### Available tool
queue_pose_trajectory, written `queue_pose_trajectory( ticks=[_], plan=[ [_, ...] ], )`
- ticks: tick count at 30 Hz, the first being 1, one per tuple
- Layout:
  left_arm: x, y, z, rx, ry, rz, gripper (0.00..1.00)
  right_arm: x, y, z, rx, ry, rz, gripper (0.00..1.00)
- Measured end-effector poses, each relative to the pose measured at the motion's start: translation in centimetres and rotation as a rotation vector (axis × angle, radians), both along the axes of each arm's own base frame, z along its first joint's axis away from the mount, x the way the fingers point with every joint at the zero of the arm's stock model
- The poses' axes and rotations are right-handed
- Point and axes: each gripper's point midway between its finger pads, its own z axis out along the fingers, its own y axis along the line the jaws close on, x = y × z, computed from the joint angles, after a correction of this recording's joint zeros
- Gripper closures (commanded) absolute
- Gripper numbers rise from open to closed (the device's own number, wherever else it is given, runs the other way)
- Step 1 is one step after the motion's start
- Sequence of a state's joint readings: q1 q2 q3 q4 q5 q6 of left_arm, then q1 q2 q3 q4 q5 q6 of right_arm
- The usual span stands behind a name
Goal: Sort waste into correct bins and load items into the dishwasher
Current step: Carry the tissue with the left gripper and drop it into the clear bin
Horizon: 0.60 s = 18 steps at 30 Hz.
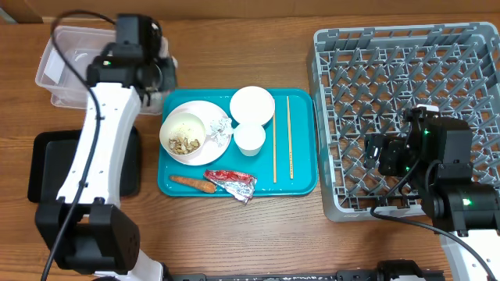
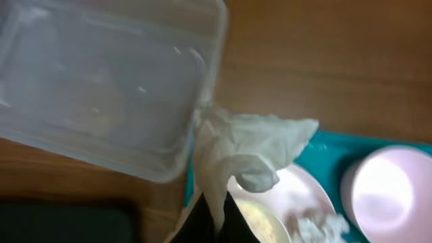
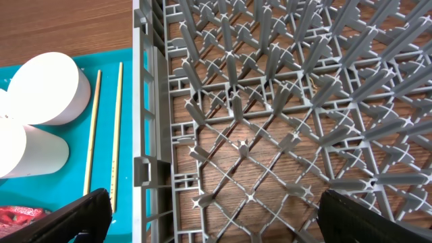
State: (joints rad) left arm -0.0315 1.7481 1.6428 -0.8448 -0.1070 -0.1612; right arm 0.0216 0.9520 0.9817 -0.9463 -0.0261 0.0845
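Left end effector (image 2: 210,221), clamped on white tissue (image 2: 248,147)

Overhead for you: desk (image 1: 250,234) is brown wood grain. Serving tray (image 1: 301,183) is teal. Plate (image 1: 215,109), bowl (image 1: 251,104) and cup (image 1: 250,139) are all plain white. Scraps in the bowl are brownish. Carrot piece (image 1: 191,183) is orange, foil wrapper (image 1: 230,181) is red and silver, chopsticks (image 1: 274,140) are pale wood. Tub (image 1: 62,55) is clear and slightly milky; flat tray (image 1: 47,164) is black. Dish rack (image 1: 367,86) is grey with a diagonal lattice pattern, desk brown showing through. Your left wrist view: tissue (image 2: 246,145) is white, and the bowl reads pinkish-white there. Right fingers (image 3: 77,219) are black. Left arm (image 1: 101,148) has white links and black joints. Right arm (image 1: 461,195) is black with green lights.
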Motion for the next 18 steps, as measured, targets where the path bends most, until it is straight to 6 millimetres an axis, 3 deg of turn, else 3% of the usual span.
queue_pose_trajectory(
  ticks=[6,8,10,13,18],
  plan=[
    [2.3,3.8,0.8,0.041,-0.094,0.095,0.93,-0.2,0.0,-0.2,0.000,0.011,0.000,0.00],
    [2.8,4.8,0.2,0.049,-0.094,0.114,0.71,-0.2,0.0,-0.2,0.000,0.012,0.000,0.00],
    [3.2,5.6,-0.9,0.054,-0.081,0.131,0.58,-0.2,0.0,-0.2,0.000,0.011,0.000,0.00],
    [3.6,6.0,-2.1,0.056,-0.063,0.140,0.46,-0.3,0.0,-0.2,0.000,0.016,0.000,0.00],
    [2.7,4.5,-1.8,0.024,-0.009,0.103,0.45,-0.3,0.0,-0.3,0.000,0.018,-0.001,0.00]
  ],
)
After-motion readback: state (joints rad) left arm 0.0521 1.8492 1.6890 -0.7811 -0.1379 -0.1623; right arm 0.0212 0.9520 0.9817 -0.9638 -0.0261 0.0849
